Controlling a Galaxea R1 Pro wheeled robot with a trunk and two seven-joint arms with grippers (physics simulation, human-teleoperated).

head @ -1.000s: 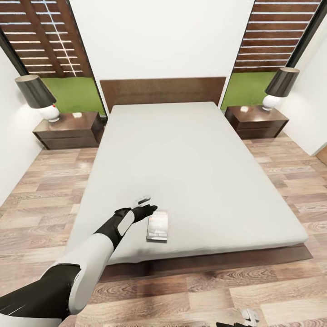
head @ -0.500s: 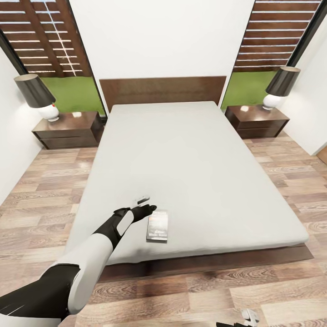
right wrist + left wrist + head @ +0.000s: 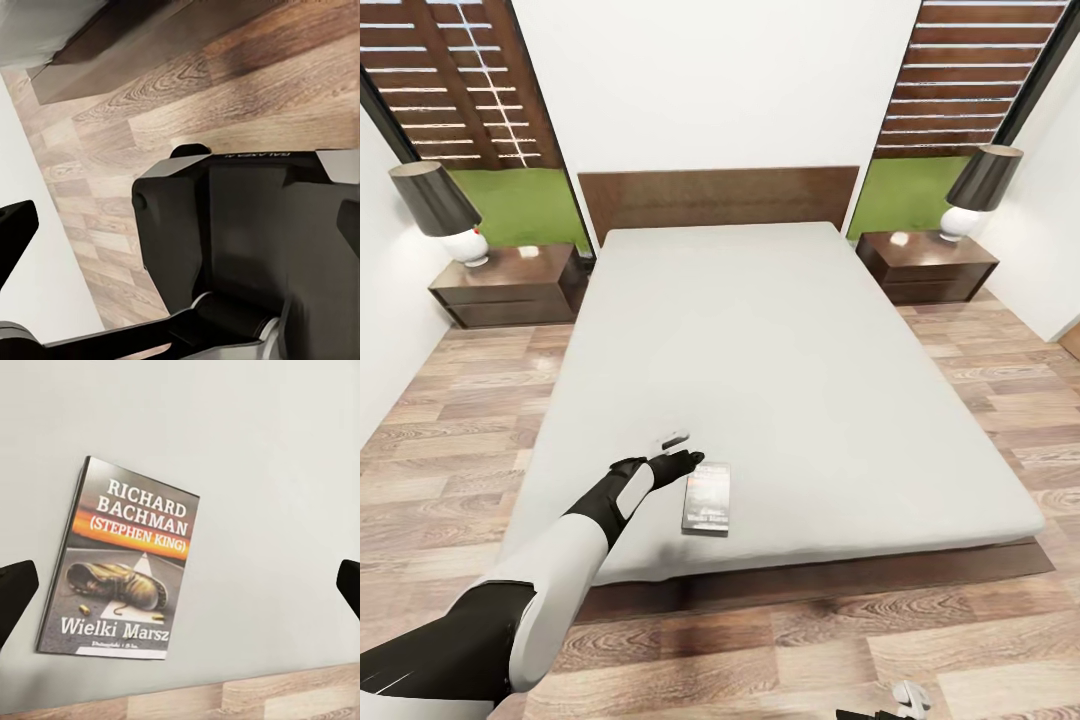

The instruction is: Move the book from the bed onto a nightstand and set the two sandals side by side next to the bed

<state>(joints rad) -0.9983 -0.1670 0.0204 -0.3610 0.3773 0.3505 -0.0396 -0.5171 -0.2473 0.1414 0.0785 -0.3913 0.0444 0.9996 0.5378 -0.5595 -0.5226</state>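
The book (image 3: 707, 497) lies flat on the pale bed (image 3: 780, 350), near its foot edge. In the left wrist view the book (image 3: 120, 562) shows a dark cover with white "RICHARD BACHMAN" lettering and an orange strip. My left gripper (image 3: 680, 452) hovers just left of and beyond the book, apart from it. Its fingertips (image 3: 15, 592) stand wide at the picture's edges, so the left gripper (image 3: 180, 589) is open and empty. My right gripper (image 3: 905, 697) hangs low over the floor, and the right gripper (image 3: 180, 225) is open with nothing in it. The two sandals are out of view.
One dark nightstand (image 3: 510, 285) stands left of the headboard and another nightstand (image 3: 925, 265) stands right, each carrying a lamp (image 3: 435, 200) with a dark shade. Wood-plank floor (image 3: 450, 430) runs along both sides of the bed. My own base (image 3: 255, 247) sits under the right gripper.
The head view has shifted very slightly. The left arm and the book stay as they were.
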